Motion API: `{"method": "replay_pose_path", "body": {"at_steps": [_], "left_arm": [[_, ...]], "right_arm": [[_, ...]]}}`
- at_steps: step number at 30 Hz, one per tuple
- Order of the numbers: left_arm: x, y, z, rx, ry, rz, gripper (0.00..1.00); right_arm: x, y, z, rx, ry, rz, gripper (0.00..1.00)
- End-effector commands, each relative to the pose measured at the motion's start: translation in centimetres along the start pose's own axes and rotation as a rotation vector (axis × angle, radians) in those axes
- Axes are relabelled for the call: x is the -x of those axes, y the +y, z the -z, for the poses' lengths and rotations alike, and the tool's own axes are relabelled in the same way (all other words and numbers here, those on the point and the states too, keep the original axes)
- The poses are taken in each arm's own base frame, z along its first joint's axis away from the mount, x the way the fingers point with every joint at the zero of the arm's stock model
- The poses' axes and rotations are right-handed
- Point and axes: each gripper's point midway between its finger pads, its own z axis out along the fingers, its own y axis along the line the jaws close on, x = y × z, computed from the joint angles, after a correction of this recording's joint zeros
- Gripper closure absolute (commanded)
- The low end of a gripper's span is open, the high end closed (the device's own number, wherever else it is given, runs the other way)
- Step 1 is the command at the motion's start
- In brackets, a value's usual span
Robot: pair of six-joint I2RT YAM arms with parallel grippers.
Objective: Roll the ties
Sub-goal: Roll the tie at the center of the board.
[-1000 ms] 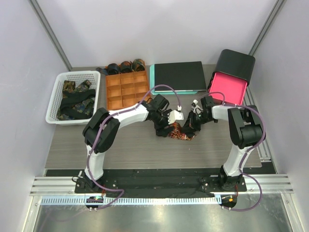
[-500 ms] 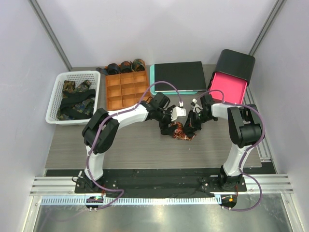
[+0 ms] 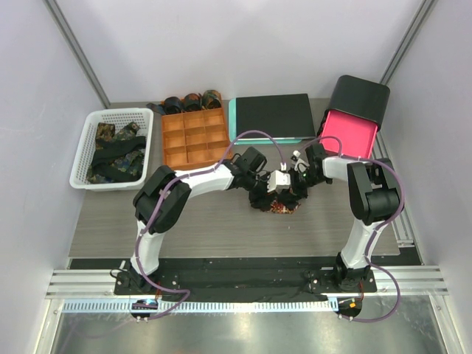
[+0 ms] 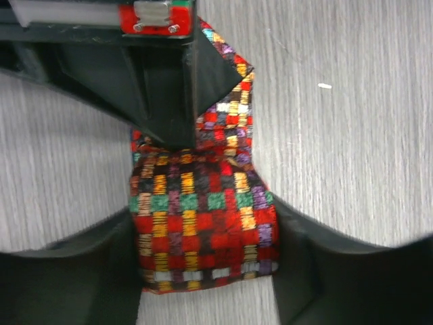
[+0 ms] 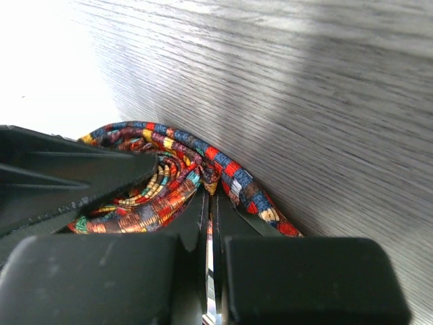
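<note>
Your checked tie (image 4: 203, 230) sits coiled on the middle of the desk (image 4: 352, 135). Your left fingers (image 4: 74, 271) are closing on the coil's two sides. Your right fingers (image 5: 101, 277) are pressed together, tips at its folds.

The overhead view is bright and even, with only soft shadows. In the right wrist view glare bleaches the grey wood-grain worktop (image 5: 304, 101) white at upper left, while the left wrist view shows the red checked fabric tie (image 4: 203, 230) in fairly sharp focus.
</note>
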Motion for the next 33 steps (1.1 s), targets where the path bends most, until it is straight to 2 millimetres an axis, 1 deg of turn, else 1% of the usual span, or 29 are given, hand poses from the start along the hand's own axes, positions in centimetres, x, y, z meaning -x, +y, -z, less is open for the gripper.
{"method": "replay_pose_path", "body": {"at_steps": [1, 2, 3, 5, 6, 8, 9, 10, 13, 19, 23, 25, 26, 27, 28, 29, 30, 31, 32, 33], "left_arm": [[0.2, 0.1, -0.1, 0.008, 0.002, 0.007, 0.51], [-0.2, 0.3, -0.1, 0.018, 0.017, 0.010, 0.53], [-0.4, 0.3, -0.2, 0.028, 0.032, 0.003, 0.57], [-1.7, 0.8, -0.2, 0.072, 0.087, 0.009, 0.58], [-2.3, 0.9, -0.1, 0.078, 0.108, 0.013, 0.58], [-3.1, 1.0, -0.1, 0.092, 0.142, 0.024, 0.58], [-3.5, 0.9, 0.0, 0.090, 0.158, 0.029, 0.59], [-3.8, 0.7, -0.1, 0.092, 0.168, 0.028, 0.59], [-4.2, 0.4, -0.2, 0.089, 0.183, 0.014, 0.60], [-4.7, 0.0, -0.6, 0.079, 0.211, -0.010, 0.61], [-4.8, 0.2, -0.5, 0.086, 0.218, -0.008, 0.61], [-4.6, 0.3, -0.4, 0.089, 0.217, -0.013, 0.60], [-4.7, 0.2, -0.5, 0.087, 0.219, -0.013, 0.60], [-4.5, 0.2, -0.4, 0.090, 0.215, -0.016, 0.58], [-4.3, 0.3, -0.2, 0.093, 0.212, -0.014, 0.57], [-4.2, 0.3, -0.1, 0.098, 0.208, -0.014, 0.55], [-4.0, 0.3, 0.0, 0.102, 0.203, -0.006, 0.50], [-3.4, 0.4, 0.3, 0.105, 0.188, -0.007, 0.49], [-3.2, 0.4, 0.4, 0.104, 0.181, -0.005, 0.47], [-2.8, 0.4, 0.6, 0.107, 0.167, -0.001, 0.42]], "right_arm": [[0.3, -2.4, -0.3, -0.114, 0.001, 0.034, 0.96], [0.9, -1.7, 0.0, -0.098, -0.010, 0.049, 0.94], [1.0, -0.5, 0.7, -0.058, -0.018, 0.058, 0.86], [1.7, 1.3, 1.7, -0.012, -0.045, 0.073, 0.79], [1.8, 2.4, 2.6, 0.016, -0.063, 0.082, 0.70], [1.9, 4.0, 3.7, 0.068, -0.072, 0.081, 0.64], [1.6, 4.5, 4.0, 0.079, -0.064, 0.079, 0.60], [1.4, 5.4, 4.5, 0.107, -0.066, 0.090, 0.58], [1.0, 6.0, 5.1, 0.127, -0.063, 0.089, 0.55], [0.1, 6.5, 4.8, 0.164, -0.032, 0.050, 0.54], [-0.9, 6.3, 3.8, 0.144, -0.001, 0.052, 0.54], [-1.3, 5.6, 3.4, 0.120, 0.007, 0.052, 0.56], [-1.5, 5.3, 3.3, 0.110, 0.007, 0.054, 0.60], [-1.5, 4.2, 2.9, 0.063, 0.004, 0.064, 0.64], [-1.7, 3.6, 2.7, 0.042, 0.012, 0.063, 0.70], [-2.1, 2.8, 2.5, 0.016, 0.029, 0.058, 0.82], [-2.1, 2.1, 2.3, -0.006, 0.035, 0.053, 0.86], [-2.0, 1.2, 2.3, -0.044, 0.027, 0.050, 0.89], [-1.9, 0.9, 2.2, -0.056, 0.027, 0.051, 0.92], [-1.8, 0.4, 2.2, -0.075, 0.026, 0.053, 0.94]]}}
